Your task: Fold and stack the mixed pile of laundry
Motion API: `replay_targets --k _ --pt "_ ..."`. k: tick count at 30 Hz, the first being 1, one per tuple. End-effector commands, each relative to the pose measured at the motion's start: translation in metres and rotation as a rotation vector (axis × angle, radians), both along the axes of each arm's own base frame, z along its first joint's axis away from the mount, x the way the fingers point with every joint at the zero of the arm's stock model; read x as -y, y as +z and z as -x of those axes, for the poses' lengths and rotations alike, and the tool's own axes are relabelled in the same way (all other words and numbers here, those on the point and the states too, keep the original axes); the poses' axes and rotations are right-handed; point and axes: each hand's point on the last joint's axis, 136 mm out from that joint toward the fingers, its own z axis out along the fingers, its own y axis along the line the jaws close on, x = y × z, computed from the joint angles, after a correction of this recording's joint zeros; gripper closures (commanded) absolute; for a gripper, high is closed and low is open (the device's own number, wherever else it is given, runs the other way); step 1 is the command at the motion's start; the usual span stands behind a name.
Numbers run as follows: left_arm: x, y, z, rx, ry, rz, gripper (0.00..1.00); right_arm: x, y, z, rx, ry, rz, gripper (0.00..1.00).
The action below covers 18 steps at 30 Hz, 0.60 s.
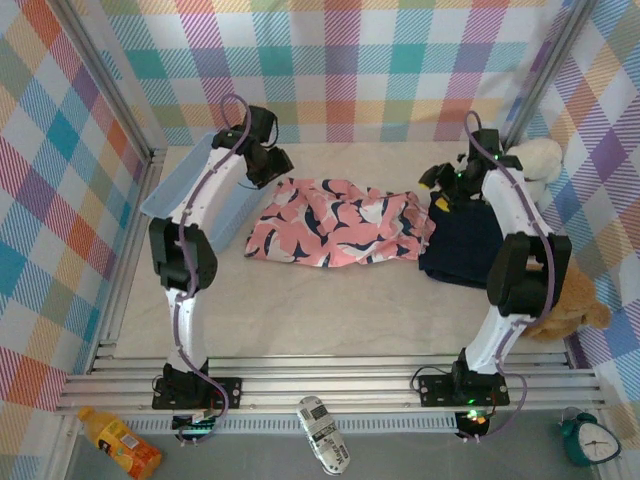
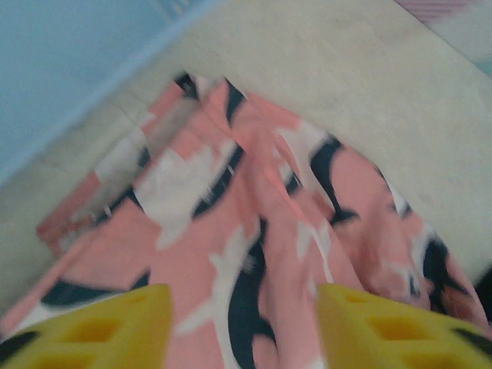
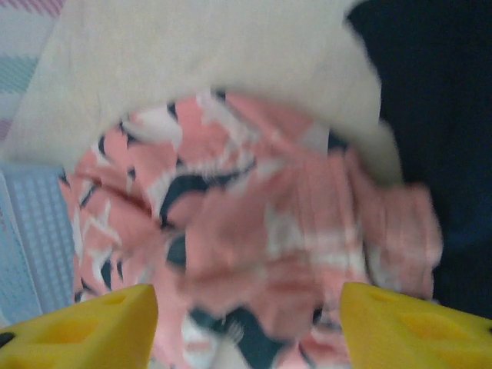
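Only the navy garment looks folded yet, and nothing is stacked.
The pink garment (image 1: 340, 222) lies rumpled and open at frame centre. Its right edge touches the navy T-shirt (image 1: 462, 250), folded flat at centre right. The left gripper (image 2: 242, 307) and right gripper (image 3: 246, 307) hover over the pink cloth's ends, fingers spread, holding nothing.

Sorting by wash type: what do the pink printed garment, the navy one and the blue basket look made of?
Pink printed garment: thin matte cloth, soft creases. Navy garment: matte cloth, possibly jersey; lies limp. Blue basket: likely rigid plastic, straight walls, gridded surface.
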Motion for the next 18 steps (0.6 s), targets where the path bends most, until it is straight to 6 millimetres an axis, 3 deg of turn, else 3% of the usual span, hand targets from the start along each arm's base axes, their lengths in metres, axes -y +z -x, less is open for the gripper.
replay_targets --k 1,5,9,14,18 --pt "0.043 0.013 0.043 0.025 -0.141 0.057 0.63 -0.029 -0.002 0.039 -0.009 0.087 0.001 0.42" --pt "0.057 -0.034 0.084 -0.065 -0.081 0.121 0.73 -0.055 -0.021 0.073 -0.051 0.127 0.018 0.47" --pt "0.049 -0.083 0.095 -0.123 0.049 0.145 0.86 -0.065 -0.040 0.070 -0.082 0.116 -0.001 0.54" --pt "0.032 -0.115 0.071 -0.116 0.078 -0.017 0.92 -0.062 -0.056 0.030 -0.101 0.099 0.069 0.55" --pt "-0.003 -0.140 0.049 -0.139 0.110 -0.207 0.95 -0.044 -0.086 0.014 -0.187 0.052 0.176 0.52"
